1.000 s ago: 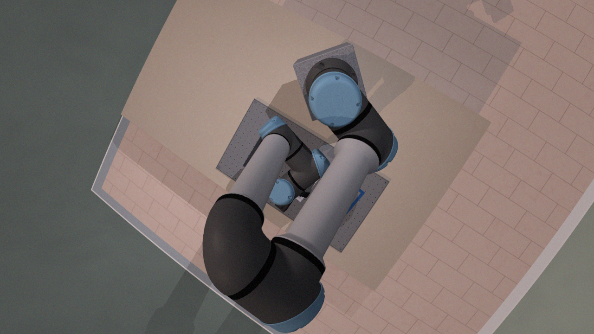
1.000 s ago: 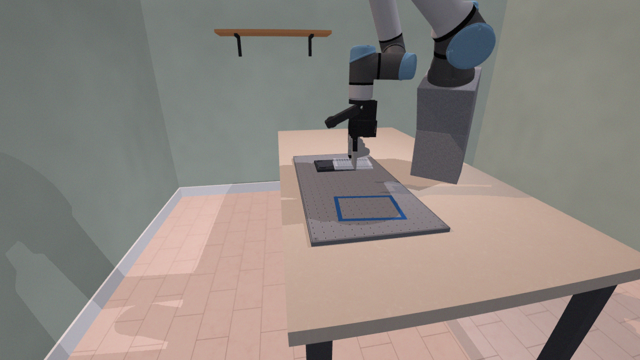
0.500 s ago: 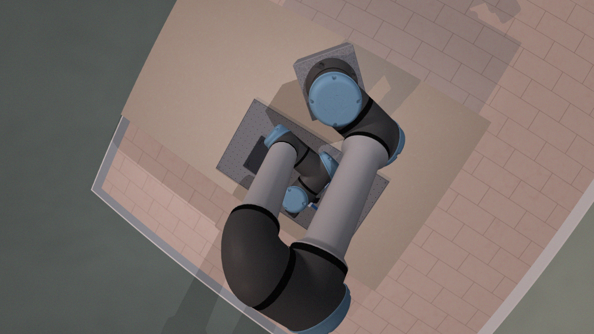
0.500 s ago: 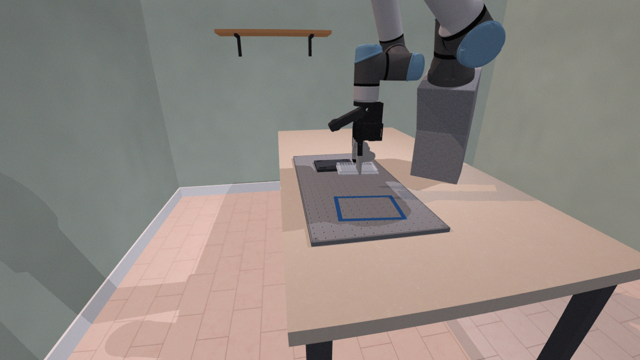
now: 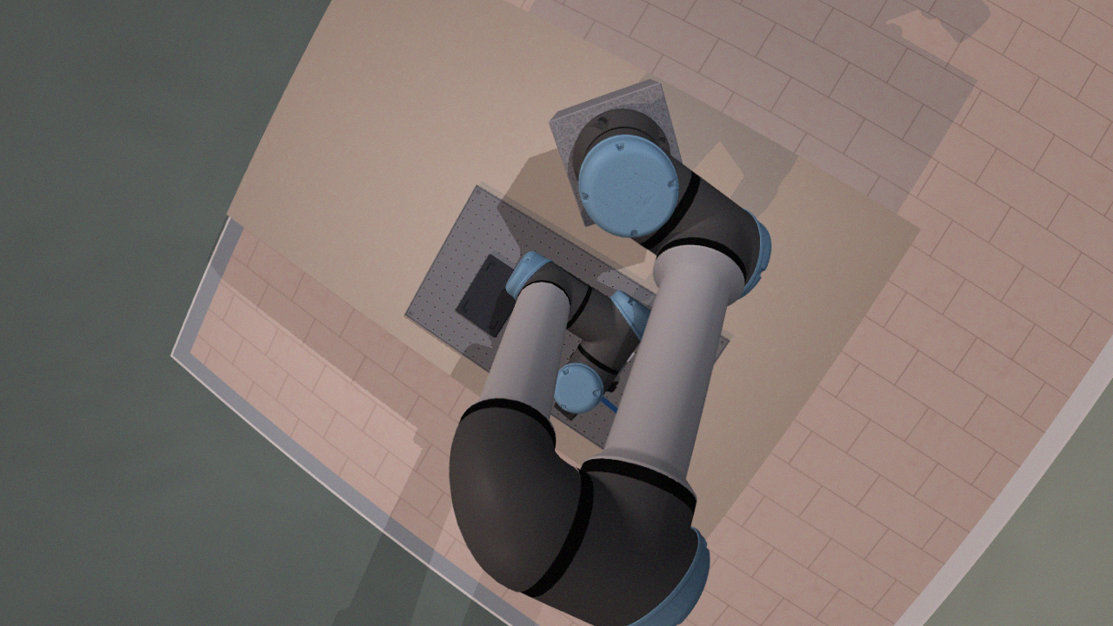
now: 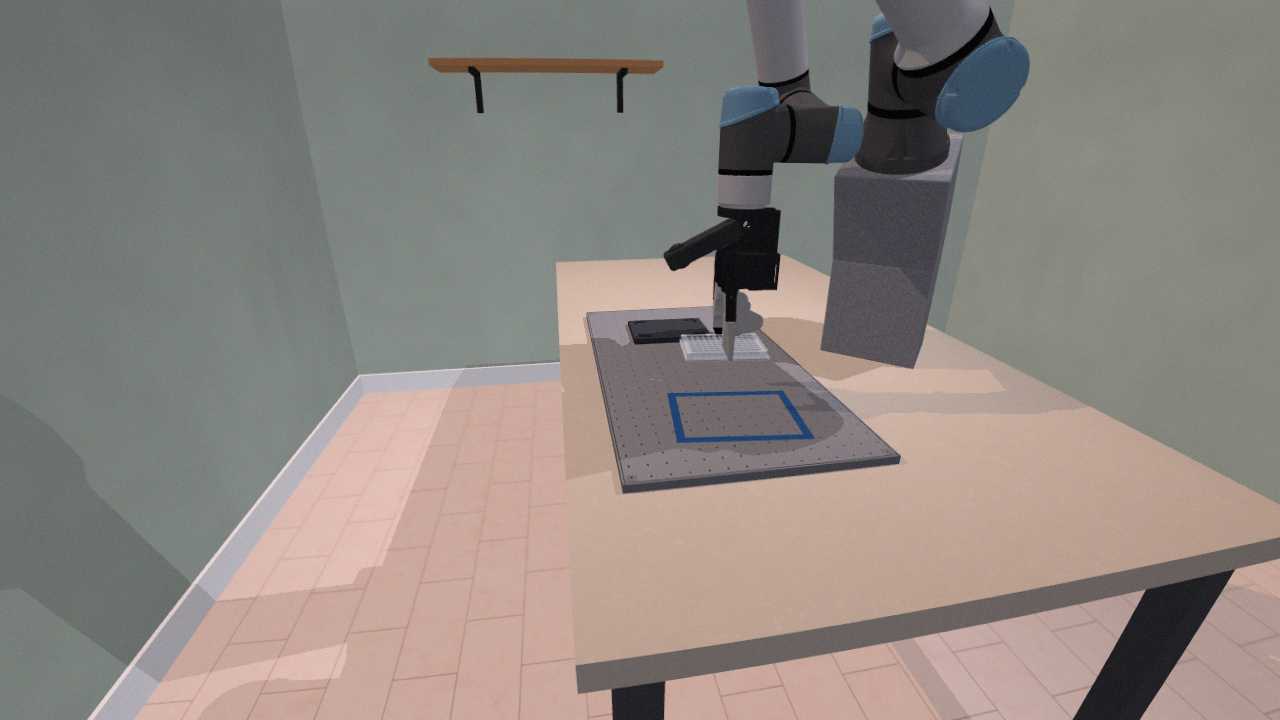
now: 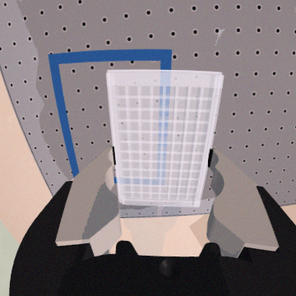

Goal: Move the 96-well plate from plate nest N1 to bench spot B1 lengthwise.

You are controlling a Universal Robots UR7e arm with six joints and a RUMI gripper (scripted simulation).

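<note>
My gripper (image 7: 161,148) is shut on the clear 96-well plate (image 7: 164,137), gripping its two long sides. In the exterior view the plate (image 6: 721,348) hangs a little above the grey perforated board, between the black plate nest (image 6: 662,328) and the blue taped outline (image 6: 739,416). The nest is empty and also shows in the top view (image 5: 486,296). In the wrist view the blue outline (image 7: 66,107) lies under and to the left of the plate, partly covered by it. The arm hides the gripper and plate in the top view.
The grey perforated board (image 6: 729,407) lies on the tan table. The arm's grey pedestal (image 6: 886,259) stands at the table's back right. A wooden shelf (image 6: 544,66) hangs on the far wall. The table edge runs just left of the board.
</note>
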